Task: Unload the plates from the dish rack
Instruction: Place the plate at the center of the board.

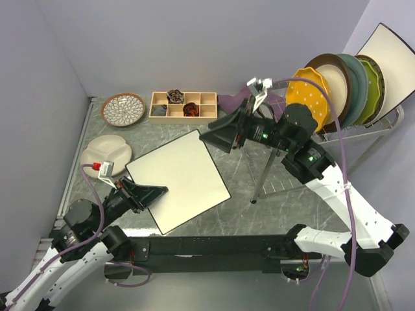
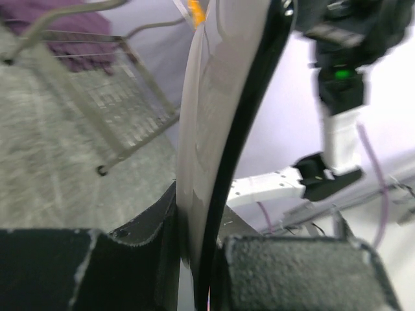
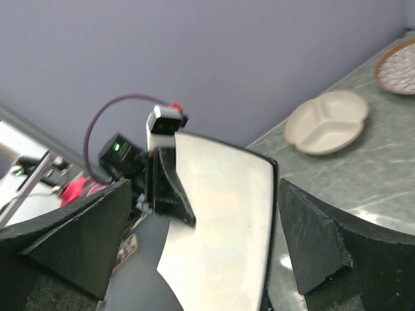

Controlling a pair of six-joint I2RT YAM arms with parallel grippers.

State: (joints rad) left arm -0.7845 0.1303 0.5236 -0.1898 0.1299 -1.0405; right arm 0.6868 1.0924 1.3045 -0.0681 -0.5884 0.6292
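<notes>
My left gripper [image 1: 150,192] clamps the near-left edge of the white square black-rimmed plate [image 1: 181,178]. My right gripper [image 1: 213,136] sits at its far corner. The cream divided plate [image 1: 106,154] lies left of it. At far right, the silver wire dish rack [image 1: 363,133] holds upright plates.

No writing, label, brand, number or sign can be read anywhere in these views.
</notes>
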